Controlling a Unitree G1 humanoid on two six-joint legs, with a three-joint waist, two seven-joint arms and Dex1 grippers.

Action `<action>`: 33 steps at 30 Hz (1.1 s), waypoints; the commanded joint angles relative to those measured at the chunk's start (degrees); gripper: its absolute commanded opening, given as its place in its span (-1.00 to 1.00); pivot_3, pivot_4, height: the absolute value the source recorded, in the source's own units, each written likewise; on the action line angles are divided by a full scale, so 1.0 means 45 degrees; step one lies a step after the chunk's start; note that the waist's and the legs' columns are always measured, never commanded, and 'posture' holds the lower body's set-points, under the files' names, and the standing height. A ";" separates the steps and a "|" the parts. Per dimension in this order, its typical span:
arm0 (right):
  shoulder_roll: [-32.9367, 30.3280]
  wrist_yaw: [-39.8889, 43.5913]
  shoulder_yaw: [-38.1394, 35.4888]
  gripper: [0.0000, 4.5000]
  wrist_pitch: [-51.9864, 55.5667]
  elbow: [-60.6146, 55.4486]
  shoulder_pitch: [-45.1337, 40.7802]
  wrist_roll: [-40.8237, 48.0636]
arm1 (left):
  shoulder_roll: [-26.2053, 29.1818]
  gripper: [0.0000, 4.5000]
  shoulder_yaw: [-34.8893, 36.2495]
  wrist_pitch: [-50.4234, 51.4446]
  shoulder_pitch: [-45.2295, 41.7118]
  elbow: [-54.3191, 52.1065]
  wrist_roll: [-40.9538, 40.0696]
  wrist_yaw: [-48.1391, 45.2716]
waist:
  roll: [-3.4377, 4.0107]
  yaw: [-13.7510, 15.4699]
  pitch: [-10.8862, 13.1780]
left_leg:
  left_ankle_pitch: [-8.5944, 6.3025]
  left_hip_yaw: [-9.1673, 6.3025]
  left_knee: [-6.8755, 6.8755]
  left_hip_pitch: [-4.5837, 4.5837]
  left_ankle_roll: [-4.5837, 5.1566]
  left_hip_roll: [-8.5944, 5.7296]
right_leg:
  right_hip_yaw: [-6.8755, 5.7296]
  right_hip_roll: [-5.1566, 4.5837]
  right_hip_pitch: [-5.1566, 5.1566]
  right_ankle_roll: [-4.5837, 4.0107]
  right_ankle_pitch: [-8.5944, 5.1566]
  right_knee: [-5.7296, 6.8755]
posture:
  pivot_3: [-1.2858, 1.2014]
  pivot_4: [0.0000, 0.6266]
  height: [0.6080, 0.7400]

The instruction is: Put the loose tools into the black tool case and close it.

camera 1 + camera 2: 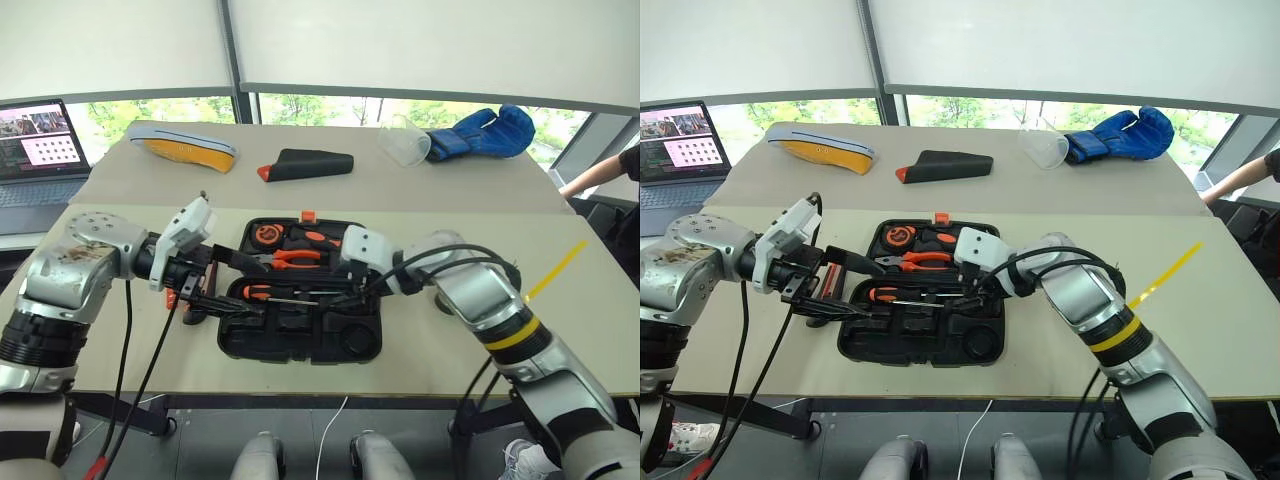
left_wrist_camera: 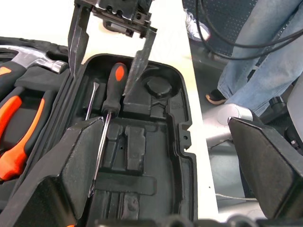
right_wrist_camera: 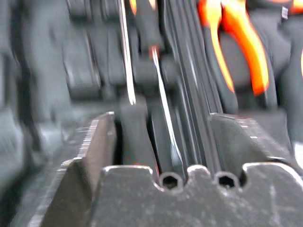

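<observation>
While both grippers' fingers gape empty, slim steel-shafted screwdrivers lie, seemingly seated, in the moulded black tool case.

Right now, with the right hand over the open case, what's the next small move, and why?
Probably lift the right hand clear. Its fingers stand open astride the black-and-orange-handled screwdriver, which already lies in a moulded slot of the open black plastic tool case. The open left hand hovers at the case's left edge.
</observation>
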 commanded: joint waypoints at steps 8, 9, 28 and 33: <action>0.0152 0.0221 0.0542 -0.97 -0.0575 0.0078 0.0108 -0.0149 | -0.0035 1.00 0.0214 -0.0450 -0.0283 0.0124 0.0214 0.0034 | -0.0003 0.0029 0.0001 | 0.0000 0.0001 0.0000 -0.0001 0.0000 -0.0002 | -0.0001 -0.0003 -0.0001 0.0000 -0.0001 -0.0002 | 0.03 -0.52 0.91; 0.0163 0.0180 0.0901 -0.97 -0.0808 0.0151 0.0251 -0.0418 | -0.0088 1.00 0.0212 -0.0492 -0.0322 0.0180 0.0270 0.0115 | -0.0003 0.0027 0.0001 | 0.0000 0.0001 0.0000 -0.0001 0.0000 -0.0002 | -0.0001 -0.0002 -0.0001 0.0000 -0.0001 -0.0001 | 0.03 -0.52 0.91; 0.1644 0.0116 -0.2730 -0.73 -0.0339 -0.1715 0.0718 0.2151 | 0.0750 1.00 0.2700 0.0001 0.2438 0.0112 0.0304 0.2253 | -0.0077 -0.0262 -0.0042 | 0.0003 -0.0005 -0.0027 0.0077 -0.0006 0.0046 | -0.0001 0.0030 0.0024 -0.0049 0.0006 0.0043 | 0.03 -0.52 0.91; 0.0774 -0.0036 -0.4060 -0.04 0.0815 -0.2838 0.0348 0.3520 | 0.1194 1.00 0.5873 0.0948 0.6114 -0.1217 -0.0192 0.3479 | -0.0079 -0.0307 -0.0037 | 0.0001 -0.0009 -0.0074 0.0075 -0.0007 0.0049 | -0.0014 0.0020 0.0013 -0.0067 -0.0006 0.0023 | 0.03 -0.52 0.91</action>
